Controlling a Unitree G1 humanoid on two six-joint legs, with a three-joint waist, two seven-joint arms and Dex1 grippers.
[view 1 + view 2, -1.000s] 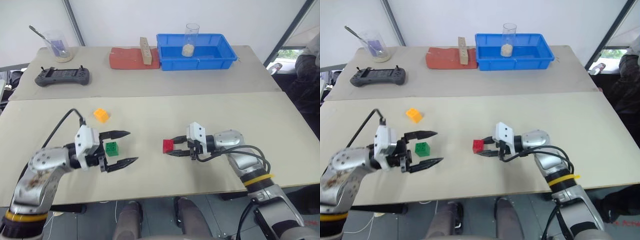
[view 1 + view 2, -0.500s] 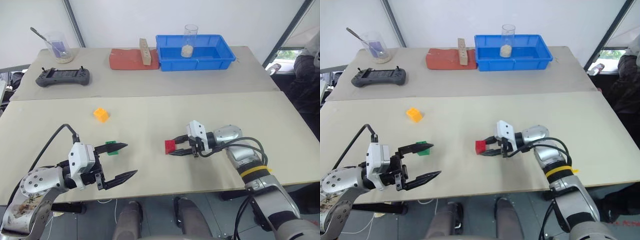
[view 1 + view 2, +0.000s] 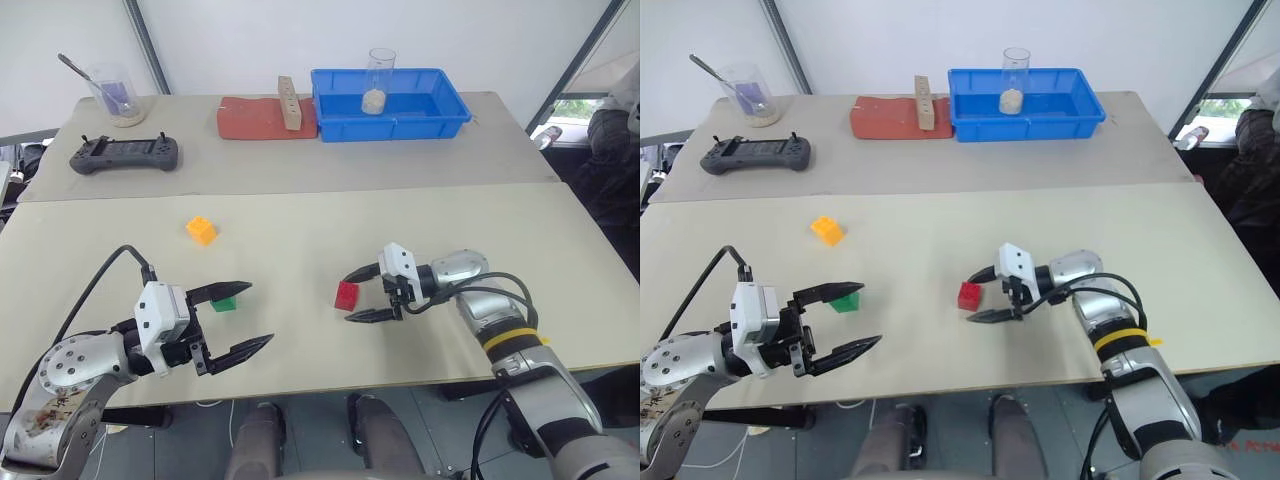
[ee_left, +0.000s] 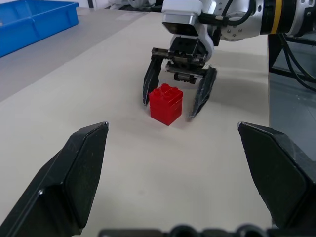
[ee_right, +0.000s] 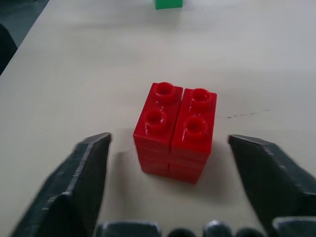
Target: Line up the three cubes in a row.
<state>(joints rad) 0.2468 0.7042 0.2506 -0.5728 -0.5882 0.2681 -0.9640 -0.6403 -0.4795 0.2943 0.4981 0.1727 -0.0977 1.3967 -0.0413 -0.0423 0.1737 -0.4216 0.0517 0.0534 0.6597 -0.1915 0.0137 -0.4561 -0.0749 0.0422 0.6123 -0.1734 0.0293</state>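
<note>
With the right pincer (image 3: pixel 361 294) spread wide and released around the red cube (image 3: pixel 346 295) on the desk (image 3: pixel 300 250), it should back straight off without nudging it, the left pincer (image 3: pixel 236 318) also open.

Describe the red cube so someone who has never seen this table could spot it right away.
On the near table, the one closer to the robot, look right of centre, where the right hand lies with its two black fingers spread open. The red cube stands on the tabletop between them, the only red studded block; the green cube and orange-yellow cube lie farther left.

Red cube (image 4: pixel 166 103) upright on table (image 4: pixel 98 89), between spread right tool (image 4: pixel 178 98) fingers.
</note>
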